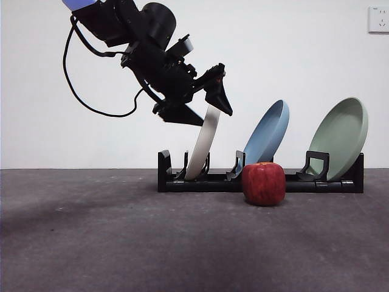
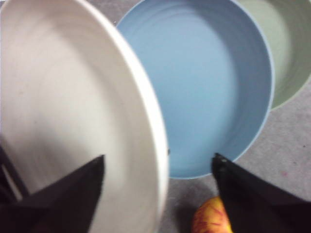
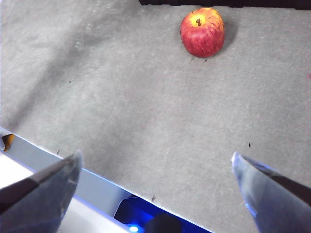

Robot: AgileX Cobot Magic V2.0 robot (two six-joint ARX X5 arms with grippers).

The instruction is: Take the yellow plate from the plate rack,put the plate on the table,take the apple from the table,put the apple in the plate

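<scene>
First step in hand — the left pincer [image 1: 209, 97], spread wide, straddles the top rim of the yellow plate [image 1: 203, 143] standing in the rack [image 1: 182, 182], so next it must clench and lift clear — the right pincer [image 3: 155, 170] waits open.

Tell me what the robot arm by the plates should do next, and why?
Probably close the left gripper on the yellow plate. Its open jaws already sit either side of the plate's top rim, and the plate still stands in the plate rack. The apple waits on the table.
</scene>
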